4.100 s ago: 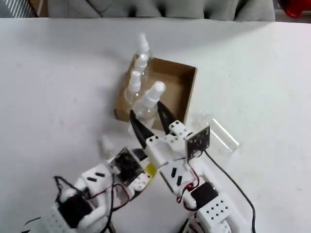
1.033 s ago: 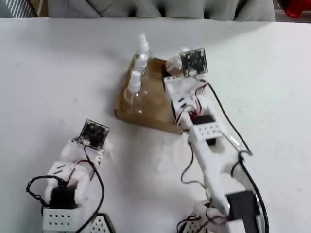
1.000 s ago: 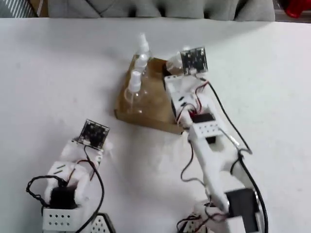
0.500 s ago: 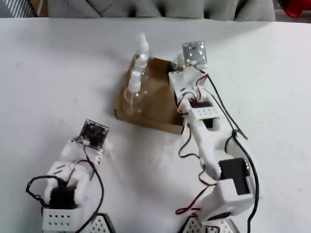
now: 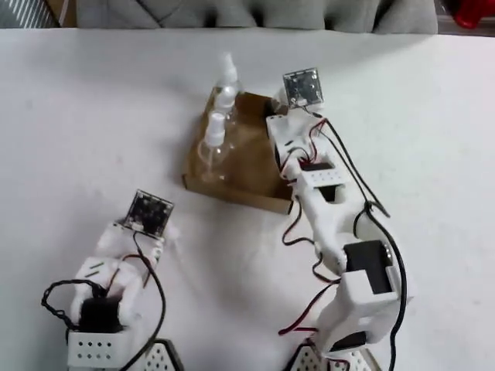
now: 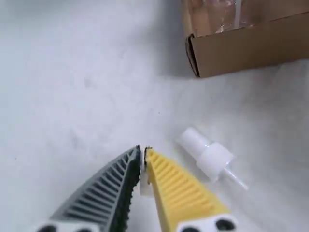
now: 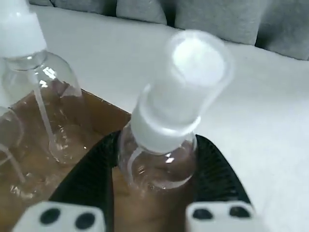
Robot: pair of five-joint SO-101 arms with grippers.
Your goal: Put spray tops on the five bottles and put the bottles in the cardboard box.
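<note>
High view: on the white table [image 5: 69,116] stands the cardboard box [image 5: 240,170], with three topped bottles [image 5: 214,137] upright at its left side. The right gripper [image 7: 157,164] is over the box's right side, pinching a fourth bottle [image 7: 161,150] upright. The left gripper [image 6: 143,151], jaws pressed together, sits low near the table's front, a loose spray top [image 6: 208,155] just beside it

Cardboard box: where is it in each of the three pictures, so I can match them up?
High view: the cardboard box sits mid-table, the right arm's end over one side.
Left wrist view: one corner of the box, beyond the loose spray top on the table.
Right wrist view: its brown inside, behind the bottle gripped by the right hand.
Shared landmark: the capped bottles standing in it.
</note>
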